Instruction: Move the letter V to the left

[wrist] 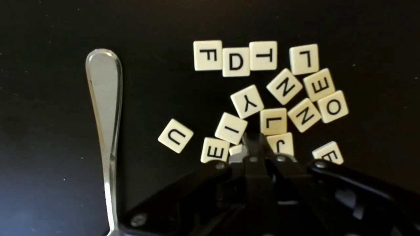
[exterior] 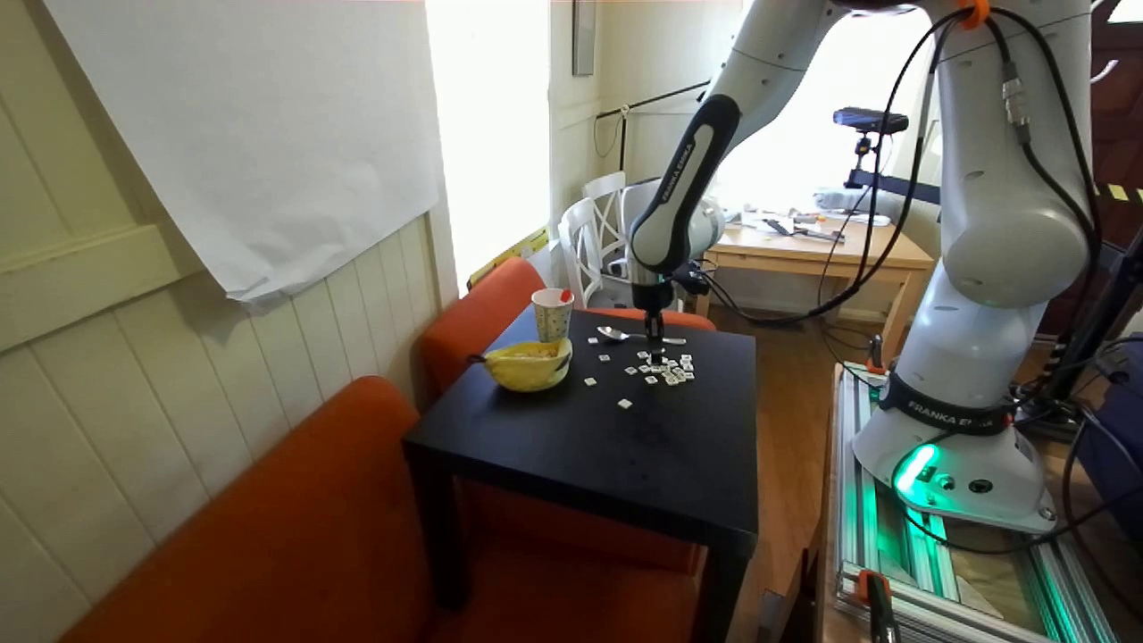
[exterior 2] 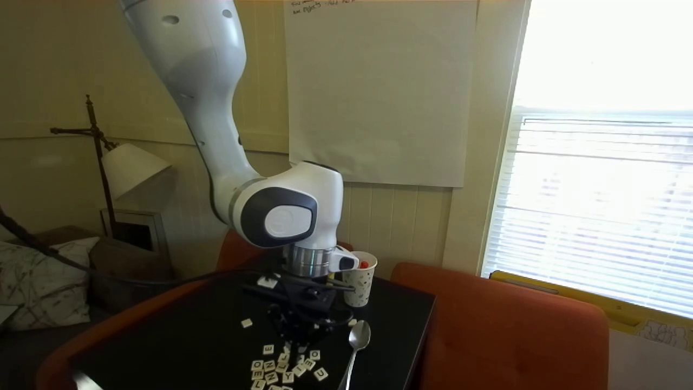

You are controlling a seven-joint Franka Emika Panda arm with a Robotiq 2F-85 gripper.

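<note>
No tile in these frames can be read as the letter V, so it is hidden or out of view. Cream letter tiles lie in a loose cluster on the black table [exterior: 571,438]. In the wrist view my gripper [wrist: 257,139] points down among them, its fingertips together and no tile seen between them. Just left of the fingertips is a partly covered tile [wrist: 237,149] whose letter is hidden. The J tile [wrist: 281,144] sits against their right side, the L tile [wrist: 273,121] just beyond, and the I tile [wrist: 231,128] and E tile [wrist: 215,150] to the left.
A metal spoon [wrist: 104,95] lies left of the tiles in the wrist view. In an exterior view, a yellow banana-shaped bowl [exterior: 527,373] and a patterned paper cup [exterior: 553,320] stand past several scattered tiles, including a loose tile [exterior: 625,404]. Orange chairs [exterior 2: 503,325] border the table.
</note>
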